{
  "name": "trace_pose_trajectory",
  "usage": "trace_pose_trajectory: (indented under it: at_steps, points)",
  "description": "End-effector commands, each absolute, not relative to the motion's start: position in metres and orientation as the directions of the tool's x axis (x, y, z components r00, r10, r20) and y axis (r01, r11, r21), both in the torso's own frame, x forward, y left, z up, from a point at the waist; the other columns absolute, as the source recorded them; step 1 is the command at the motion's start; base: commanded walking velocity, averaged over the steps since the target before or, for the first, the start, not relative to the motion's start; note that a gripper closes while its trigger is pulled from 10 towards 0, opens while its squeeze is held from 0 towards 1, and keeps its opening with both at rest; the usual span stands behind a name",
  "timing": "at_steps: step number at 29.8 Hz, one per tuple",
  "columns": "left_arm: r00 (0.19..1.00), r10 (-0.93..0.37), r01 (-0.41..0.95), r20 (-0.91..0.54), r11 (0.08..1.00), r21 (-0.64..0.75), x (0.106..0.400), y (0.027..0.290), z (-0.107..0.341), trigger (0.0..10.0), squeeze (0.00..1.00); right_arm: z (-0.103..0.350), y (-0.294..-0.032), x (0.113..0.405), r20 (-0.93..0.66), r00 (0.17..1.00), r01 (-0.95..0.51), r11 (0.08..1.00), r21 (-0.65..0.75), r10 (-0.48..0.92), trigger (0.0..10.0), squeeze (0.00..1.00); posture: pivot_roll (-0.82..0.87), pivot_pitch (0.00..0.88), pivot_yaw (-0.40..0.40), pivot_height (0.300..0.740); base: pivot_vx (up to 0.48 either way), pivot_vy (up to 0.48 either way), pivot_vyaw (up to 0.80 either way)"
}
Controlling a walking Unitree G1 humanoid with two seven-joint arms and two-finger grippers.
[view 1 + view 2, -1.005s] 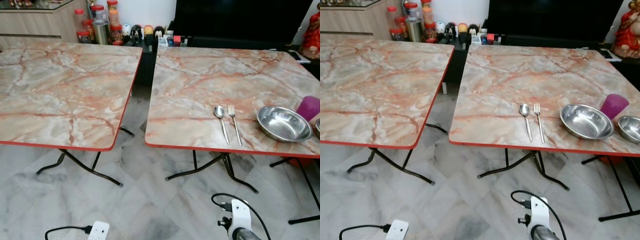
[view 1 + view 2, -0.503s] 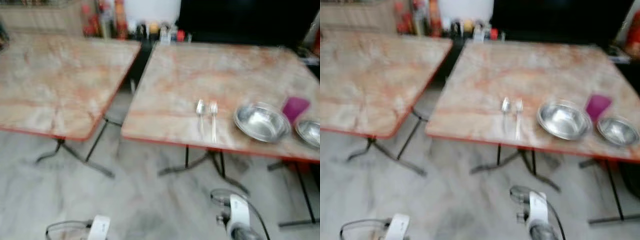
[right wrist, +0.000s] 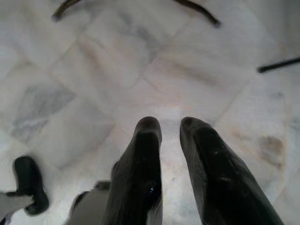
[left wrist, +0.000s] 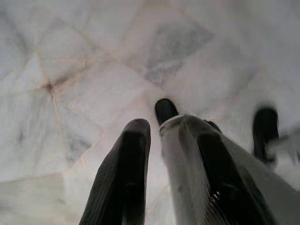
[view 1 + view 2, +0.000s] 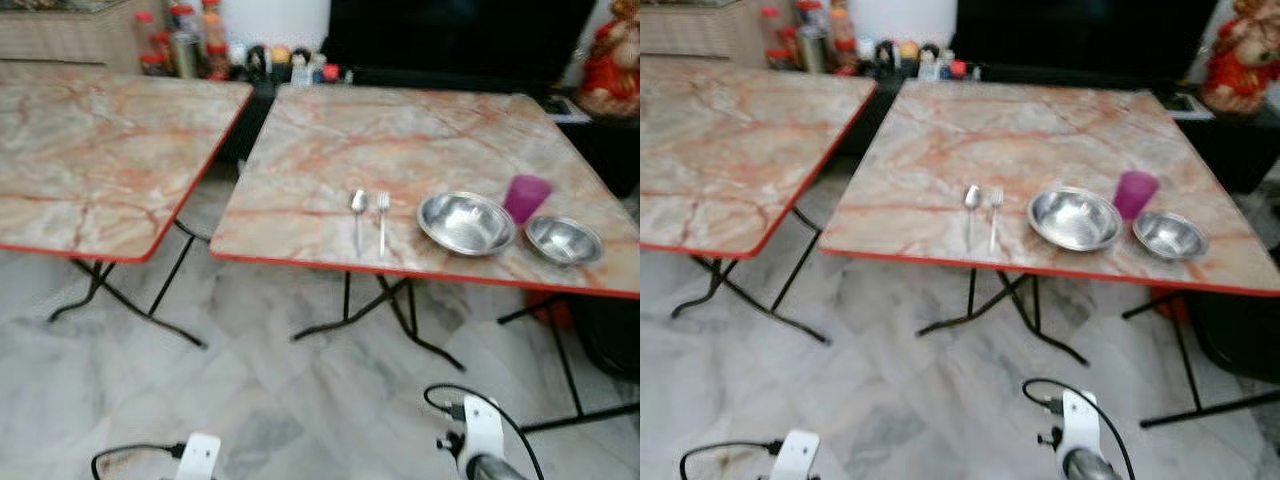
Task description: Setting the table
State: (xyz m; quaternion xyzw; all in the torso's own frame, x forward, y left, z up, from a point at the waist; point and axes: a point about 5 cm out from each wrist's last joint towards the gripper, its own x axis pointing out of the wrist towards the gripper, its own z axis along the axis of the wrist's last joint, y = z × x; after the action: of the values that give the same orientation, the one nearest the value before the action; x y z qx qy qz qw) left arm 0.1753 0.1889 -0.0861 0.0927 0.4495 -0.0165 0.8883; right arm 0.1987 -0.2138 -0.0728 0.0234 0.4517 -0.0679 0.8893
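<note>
On the right marble-top table (image 5: 400,130), near its front edge, lie a spoon (image 5: 358,208) and a fork (image 5: 382,215) side by side. To their right stand a large steel bowl (image 5: 465,222), a purple cup (image 5: 526,197) and a small steel bowl (image 5: 564,240). Both arms hang low over the floor, well short of the table. My left gripper (image 4: 171,129) and right gripper (image 3: 171,124) point down at the marble tiles, fingers slightly apart and holding nothing.
A second marble table (image 5: 90,150) stands bare at the left, with a gap between the two. Black folding legs (image 5: 380,310) spread under the tables. Jars (image 5: 185,45), a dark TV unit (image 5: 450,40) and a red figure (image 5: 610,50) line the back.
The camera has swung right and pulled back, so the cup and small bowl are now fully in view. The tableware has not moved, and both arms hang as before.
</note>
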Motion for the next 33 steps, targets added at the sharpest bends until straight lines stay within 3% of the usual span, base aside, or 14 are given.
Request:
trace_pose_trajectory:
  at_steps: [1,25,33]
  points:
    - [0.556,0.054,0.113,-0.830,0.984,0.140,0.1631,0.1902,-0.0918,10.0,0.00,-0.0714,-0.2141,0.2012,-0.802,0.589,0.143,0.990,-0.020,-0.101,10.0,0.00,0.01,0.062,-0.059,0.736,0.000,0.000,0.00]
    - [0.567,0.049,0.095,-0.822,0.988,0.125,0.1671,0.1910,-0.0899,10.0,0.00,-0.0709,-0.2131,0.2022,-0.797,0.596,0.145,0.989,-0.018,-0.102,10.0,0.00,-0.01,0.061,-0.050,0.736,0.000,0.000,0.00]
    - [0.571,0.046,0.097,-0.820,0.988,0.123,0.1710,0.1876,-0.0888,10.0,0.00,-0.0709,-0.2132,0.2023,-0.798,0.594,0.141,0.990,-0.021,-0.101,10.0,0.00,0.00,0.062,-0.052,0.736,0.289,0.000,0.00]
